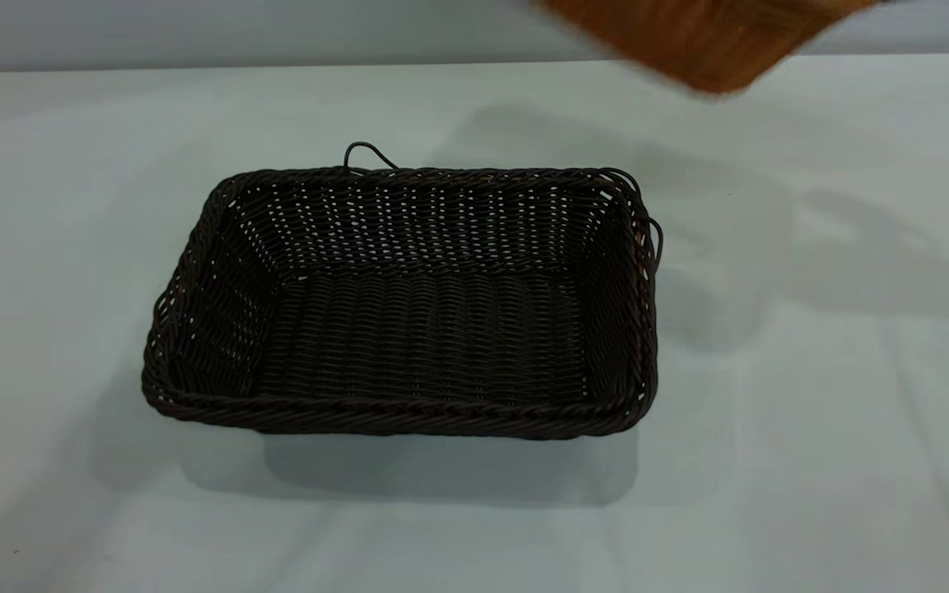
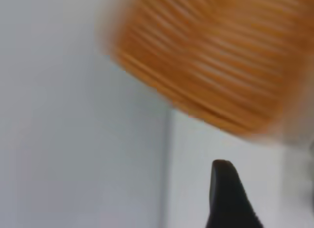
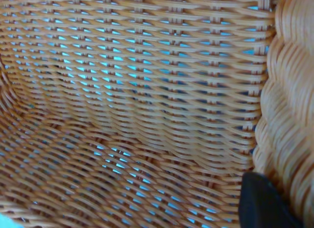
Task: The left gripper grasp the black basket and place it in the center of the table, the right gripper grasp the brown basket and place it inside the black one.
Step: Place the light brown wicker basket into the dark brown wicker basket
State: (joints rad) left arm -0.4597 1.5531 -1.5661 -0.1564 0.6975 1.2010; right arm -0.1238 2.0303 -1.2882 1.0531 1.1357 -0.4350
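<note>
The black basket (image 1: 409, 305) stands upright with nothing in it in the middle of the table (image 1: 837, 412). The brown basket (image 1: 705, 41) hangs blurred in the air at the far right, above the table and apart from the black one. In the right wrist view its woven inside (image 3: 137, 105) fills the picture, and my right gripper (image 3: 282, 188) is shut on its braided rim (image 3: 289, 115), one dark finger (image 3: 262, 203) inside the wall. My left gripper (image 2: 243, 188) is open and holds nothing; one dark fingertip (image 2: 224, 188) shows, with the brown basket (image 2: 216, 61) blurred beyond it. Neither gripper appears in the exterior view.
A small wire loop handle (image 1: 367, 152) sticks up from the black basket's far rim, another (image 1: 652, 231) at its right end. Bare white tabletop lies around the basket on all sides. A pale wall (image 1: 194, 33) runs behind the table's far edge.
</note>
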